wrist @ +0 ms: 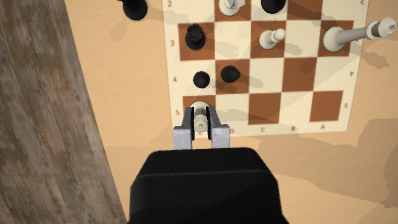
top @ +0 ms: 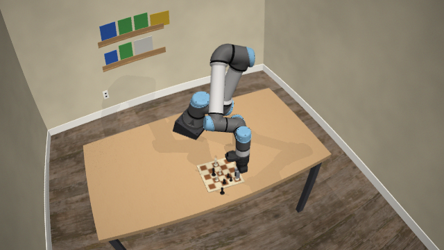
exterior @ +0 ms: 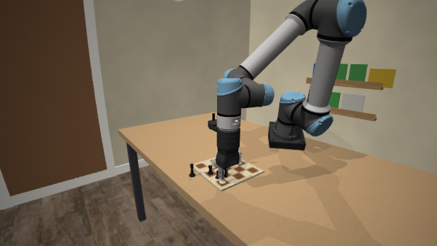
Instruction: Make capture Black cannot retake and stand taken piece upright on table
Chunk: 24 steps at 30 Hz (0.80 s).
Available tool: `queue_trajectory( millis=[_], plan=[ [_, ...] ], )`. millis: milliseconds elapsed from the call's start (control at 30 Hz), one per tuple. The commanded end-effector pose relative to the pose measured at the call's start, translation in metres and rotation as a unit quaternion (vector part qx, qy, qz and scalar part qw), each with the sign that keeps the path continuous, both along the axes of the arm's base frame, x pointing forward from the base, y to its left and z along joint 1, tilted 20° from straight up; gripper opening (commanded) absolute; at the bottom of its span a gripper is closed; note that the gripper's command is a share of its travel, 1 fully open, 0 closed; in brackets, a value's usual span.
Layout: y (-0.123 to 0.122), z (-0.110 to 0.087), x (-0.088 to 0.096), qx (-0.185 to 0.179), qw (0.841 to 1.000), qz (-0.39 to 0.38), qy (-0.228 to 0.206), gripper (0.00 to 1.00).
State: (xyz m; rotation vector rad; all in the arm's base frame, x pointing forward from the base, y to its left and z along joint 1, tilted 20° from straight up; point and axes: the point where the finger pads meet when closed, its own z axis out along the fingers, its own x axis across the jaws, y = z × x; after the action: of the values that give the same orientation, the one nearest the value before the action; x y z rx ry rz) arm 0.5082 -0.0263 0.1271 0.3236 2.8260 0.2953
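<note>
The gripper (wrist: 200, 121) is nearly closed around a white chess piece (wrist: 200, 114) standing between its jaws on the board's (wrist: 300, 75) corner square. Two black pieces (wrist: 201, 78) stand just ahead of the jaws; opening unevenly could tip the white piece or leave its base over the square's edge.

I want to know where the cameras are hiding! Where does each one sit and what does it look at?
Top: high in the room, looking down at the table, the chessboard and the whole arm.
Exterior: beside the table, low, facing the arm and the wall shelves.
Wrist: on the arm's end, looking down past the pincer, shut on a white piece at the board's corner.
All three share the board and the black piece standing off it.
</note>
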Motion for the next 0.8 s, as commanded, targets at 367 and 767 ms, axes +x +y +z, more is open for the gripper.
queue_trajectory(
  millis=[367,767],
  plan=[
    [-0.0002,0.0006,0.0003,0.0,1.0,0.0,-0.001,0.79],
    [-0.001,0.0053,-0.0012,0.0,1.0,0.0,-0.001,0.79]
  ],
)
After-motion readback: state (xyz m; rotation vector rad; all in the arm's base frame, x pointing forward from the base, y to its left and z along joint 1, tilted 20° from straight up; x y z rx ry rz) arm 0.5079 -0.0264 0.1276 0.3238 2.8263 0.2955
